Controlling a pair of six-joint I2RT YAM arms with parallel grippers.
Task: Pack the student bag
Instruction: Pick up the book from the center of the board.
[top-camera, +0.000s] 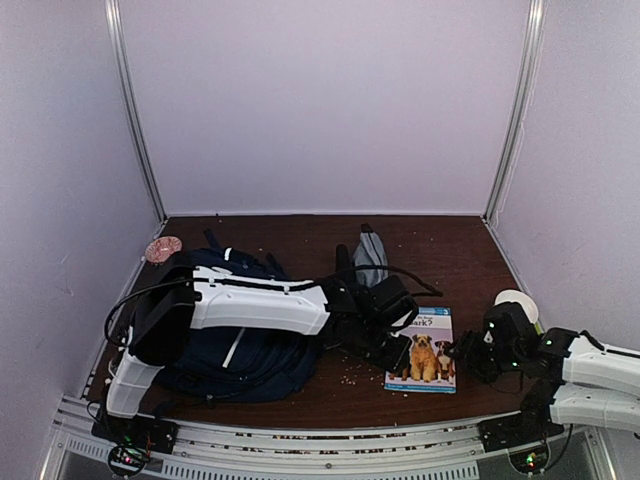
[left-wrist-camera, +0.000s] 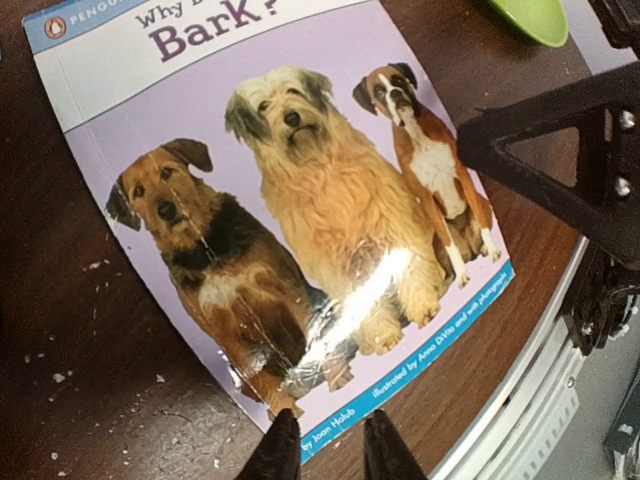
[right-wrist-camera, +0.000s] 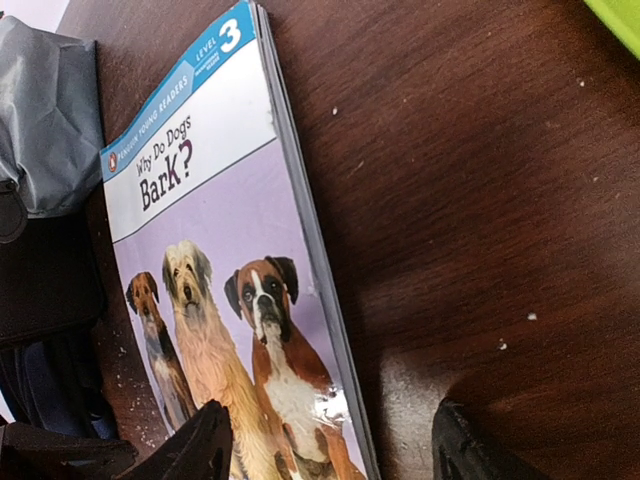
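Note:
The student bag (top-camera: 235, 360), navy with white trim, lies at the left of the table under my left arm. A picture book with three dogs on its lilac cover (top-camera: 422, 350) lies flat to its right. My left gripper (left-wrist-camera: 330, 452) hovers at the book's (left-wrist-camera: 300, 200) near corner. Its fingers stand a narrow gap apart, one over the cover and one over the wood, holding nothing. My right gripper (right-wrist-camera: 330, 445) is partly open and straddles the book's (right-wrist-camera: 230, 300) long edge. One of its fingers (right-wrist-camera: 200, 440) is over the cover and the other is over bare table.
A small grey pouch (top-camera: 370, 255) lies behind the book. A pink round object (top-camera: 163, 248) sits at the far left corner. A white round thing (top-camera: 517, 298) and a green object (left-wrist-camera: 530, 15) lie at the right. Crumbs dot the wood. The metal rail (top-camera: 300, 440) borders the near edge.

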